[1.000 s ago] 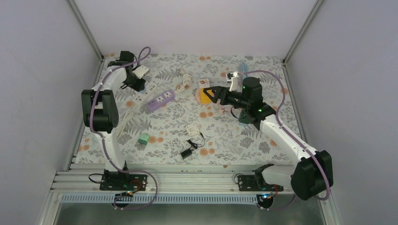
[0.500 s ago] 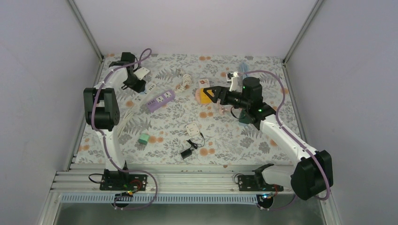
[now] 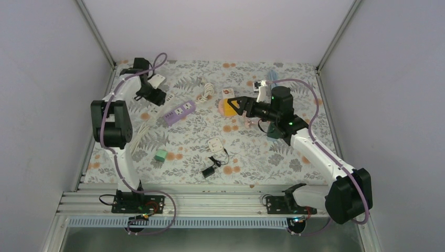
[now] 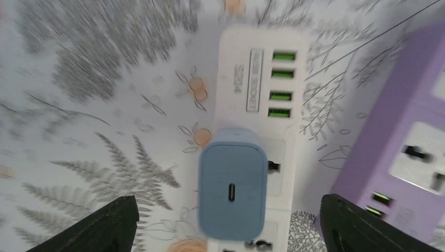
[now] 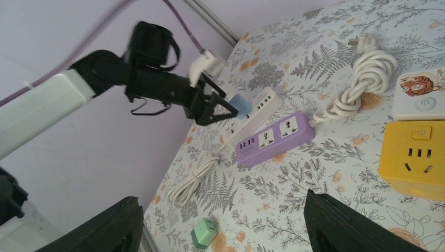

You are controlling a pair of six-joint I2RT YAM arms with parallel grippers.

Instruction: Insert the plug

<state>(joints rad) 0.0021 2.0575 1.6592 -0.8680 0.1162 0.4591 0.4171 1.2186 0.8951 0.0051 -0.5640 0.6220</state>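
As the pale-blue rectangular plastic plug sits in the long white power strip, I judge insertion complete. My left hand stands apart astride it, untouching; my right hand is apart, empty.

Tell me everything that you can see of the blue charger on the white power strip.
The blue charger is a small block with rounded corners, matte pale blue, plastic by its look, with one narrow dark slot in the middle of its top face. It sits on the white power strip, next to the four green USB ports, overhanging the strip's left edge. The left gripper stands open around it, fingers not touching.
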